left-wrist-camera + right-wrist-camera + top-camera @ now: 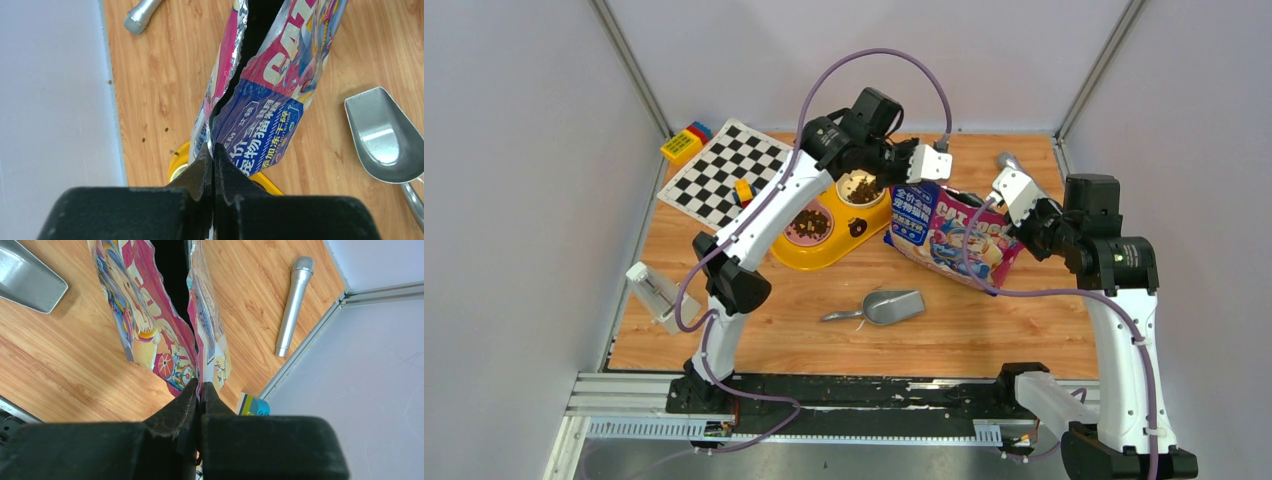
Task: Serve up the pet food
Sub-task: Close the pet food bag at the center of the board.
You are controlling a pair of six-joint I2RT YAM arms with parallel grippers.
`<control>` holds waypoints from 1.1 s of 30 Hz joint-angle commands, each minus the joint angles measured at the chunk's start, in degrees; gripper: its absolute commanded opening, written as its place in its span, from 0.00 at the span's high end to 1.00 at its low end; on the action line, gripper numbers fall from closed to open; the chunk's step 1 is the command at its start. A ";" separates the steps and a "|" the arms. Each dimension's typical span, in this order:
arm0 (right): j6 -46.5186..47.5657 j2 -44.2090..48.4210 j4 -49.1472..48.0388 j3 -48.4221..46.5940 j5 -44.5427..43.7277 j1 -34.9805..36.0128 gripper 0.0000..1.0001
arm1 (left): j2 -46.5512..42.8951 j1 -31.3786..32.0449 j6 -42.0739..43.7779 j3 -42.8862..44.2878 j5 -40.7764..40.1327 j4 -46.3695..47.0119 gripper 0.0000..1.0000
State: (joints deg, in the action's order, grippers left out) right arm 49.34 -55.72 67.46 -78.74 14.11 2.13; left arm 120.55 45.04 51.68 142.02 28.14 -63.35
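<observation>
Two pincers hold the mouth of a glossy blue-and-pink foil bag [949, 235] printed with a cartoon cat, which stands tilted on a wooden table [984, 335]. The left gripper [921, 180] is clamped tight on the bag's left mouth corner. The right gripper [996, 200] is clamped tight on the right corner. Each wrist view shows the torn foil edge pinched between closed black fingers. Between the two grips the mouth gapes as a dark slit, and its contents cannot be made out.

The pet food [861, 187], small dark brown dry pellets, lies heaped in both bowls of a yellow plastic double-bowl feeder [824, 258]. The feeder sits just left of the bag, its rim reaching under the bag's left end. A few stray pellets dot the wood on the bag's far-left side.

A grey metal scoop [886, 306] lies empty on the bag's near side, apart from it. A silver microphone [1007, 160] lies behind the bag's right end. A black-and-white checkered mat [724, 172] lies well left of the bag.

Progress, as judged: with both bowls filled and the scoop laid down, serving appears largely complete. What seems left is handling the bag itself, perhaps closing it or setting it aside. Whether more food is meant to be added cannot be told.
</observation>
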 commanded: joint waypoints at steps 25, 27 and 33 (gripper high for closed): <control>-0.05 2.99 -3.62 -3.00 1.62 0.30 1.00 | -6.26 2.54 7.11 -11.42 -13.82 8.16 1.00; 0.03 2.99 -3.65 -2.98 1.73 0.33 1.00 | -6.71 2.54 6.82 -11.26 -13.61 8.32 1.00; 0.05 2.72 -3.69 -3.17 2.31 0.35 1.00 | -8.33 2.51 5.32 -8.97 -8.90 6.19 0.71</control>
State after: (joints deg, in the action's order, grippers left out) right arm 49.36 -55.40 67.96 -78.74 14.46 2.24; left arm 115.87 47.70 58.81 130.61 16.82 -57.17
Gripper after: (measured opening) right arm 0.022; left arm 0.046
